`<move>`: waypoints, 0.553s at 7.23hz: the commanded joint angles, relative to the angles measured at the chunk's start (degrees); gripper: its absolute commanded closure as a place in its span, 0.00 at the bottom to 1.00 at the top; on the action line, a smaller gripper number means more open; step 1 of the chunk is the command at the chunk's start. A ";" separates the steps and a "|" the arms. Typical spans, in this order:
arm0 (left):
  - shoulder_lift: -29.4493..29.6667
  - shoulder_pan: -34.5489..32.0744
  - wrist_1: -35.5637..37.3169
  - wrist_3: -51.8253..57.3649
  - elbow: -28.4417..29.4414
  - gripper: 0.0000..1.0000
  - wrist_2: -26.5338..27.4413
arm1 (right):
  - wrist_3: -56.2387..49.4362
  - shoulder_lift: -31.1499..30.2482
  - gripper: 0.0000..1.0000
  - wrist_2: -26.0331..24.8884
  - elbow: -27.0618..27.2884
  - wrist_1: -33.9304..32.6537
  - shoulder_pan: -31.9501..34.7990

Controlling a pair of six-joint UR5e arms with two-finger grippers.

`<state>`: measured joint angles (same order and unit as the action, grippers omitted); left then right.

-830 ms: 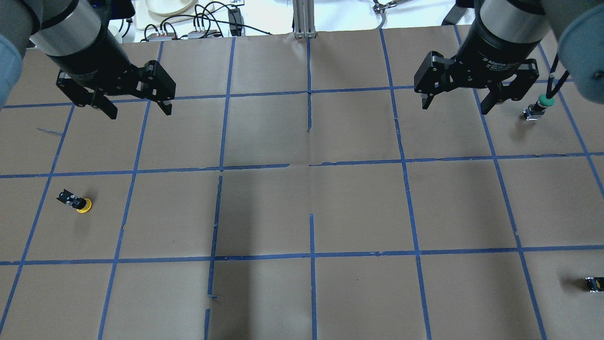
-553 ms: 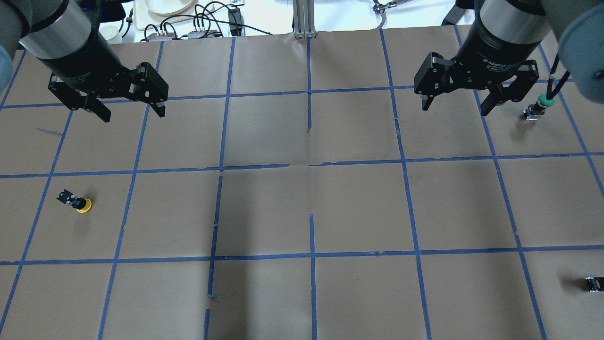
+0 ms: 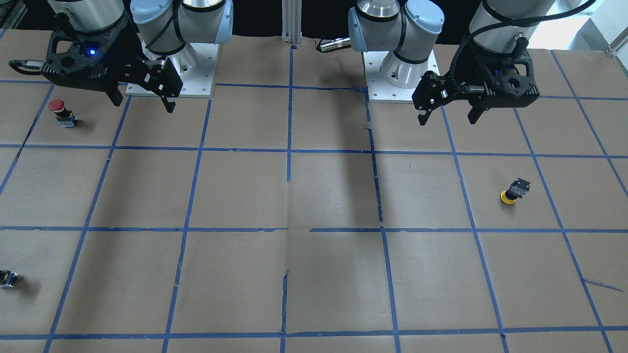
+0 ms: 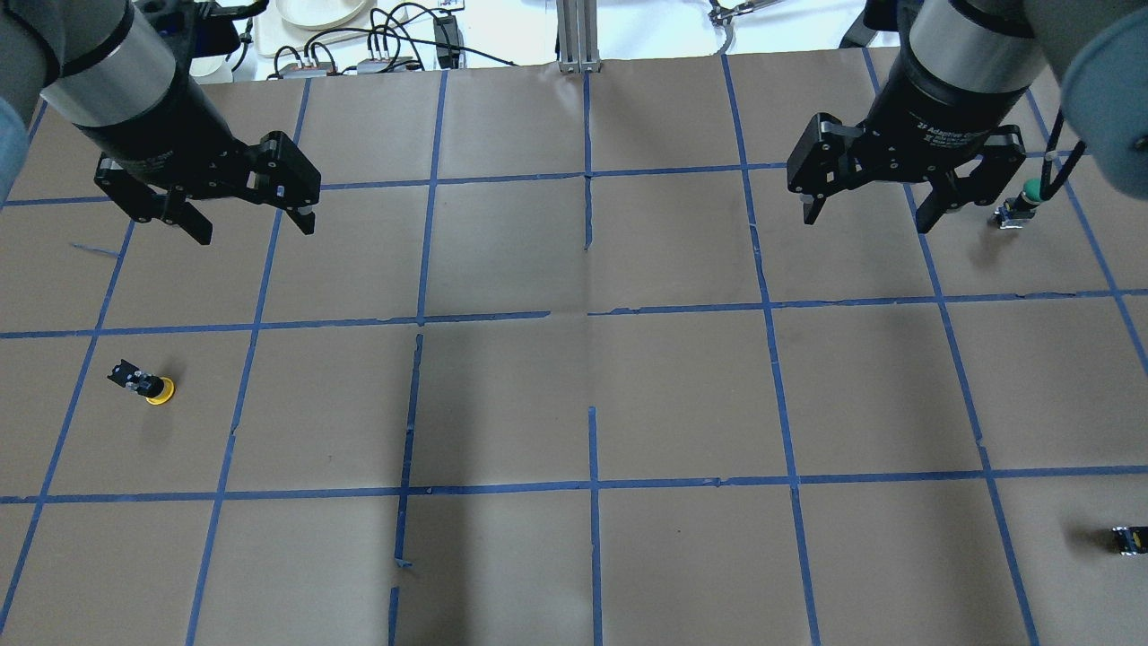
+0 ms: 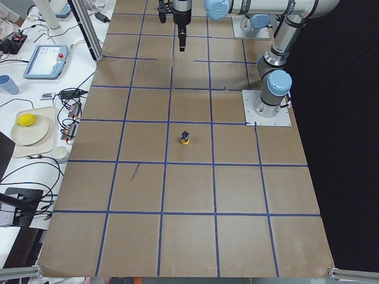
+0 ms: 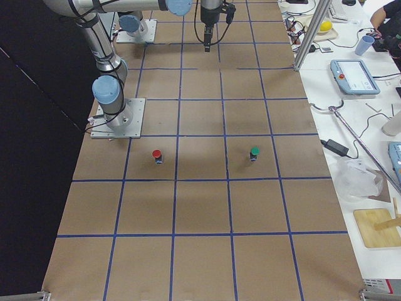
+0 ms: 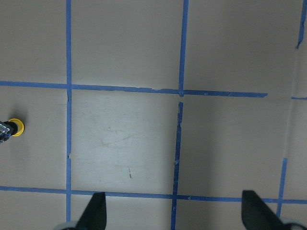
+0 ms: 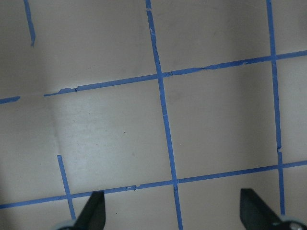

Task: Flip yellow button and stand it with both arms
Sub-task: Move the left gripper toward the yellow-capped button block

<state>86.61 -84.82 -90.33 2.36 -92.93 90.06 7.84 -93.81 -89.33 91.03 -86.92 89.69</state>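
Observation:
The yellow button [image 4: 148,387] stands upside down on the brown paper at the left, yellow cap down, black body up. It also shows in the front view [image 3: 513,190], the left side view [image 5: 185,138] and at the left edge of the left wrist view [image 7: 13,128]. My left gripper [image 4: 254,230] hangs open and empty above the table, farther back than the button and to its right; it also shows in the front view [image 3: 447,119]. My right gripper [image 4: 866,220] hangs open and empty at the far right, seen in the front view too [image 3: 143,104].
A green-capped button [image 4: 1036,189] stands just right of my right gripper. A red-capped button [image 3: 61,112] stands near the right arm's base. Its body shows at the near right edge of the top view. Cables and a plate [image 4: 359,45] lie beyond the far edge.
My left gripper has hardly moved. The right gripper has shifted only slightly. The button has not moved.

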 commanded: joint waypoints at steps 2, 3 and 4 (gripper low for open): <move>-2.14 11.98 0.95 11.42 -6.72 0.00 0.47 | 0.25 -0.15 0.00 0.21 0.02 0.44 -0.21; -1.80 17.61 1.12 18.31 -7.78 0.00 -0.05 | 0.25 -0.41 0.00 0.21 -0.07 1.39 -0.13; -0.67 22.37 3.56 29.17 -8.05 0.00 0.20 | 0.34 -0.41 0.00 0.04 -0.07 1.58 -0.13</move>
<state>85.13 -68.48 -88.65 21.00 -100.17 90.20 8.08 -94.11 -89.20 91.00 -85.81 89.56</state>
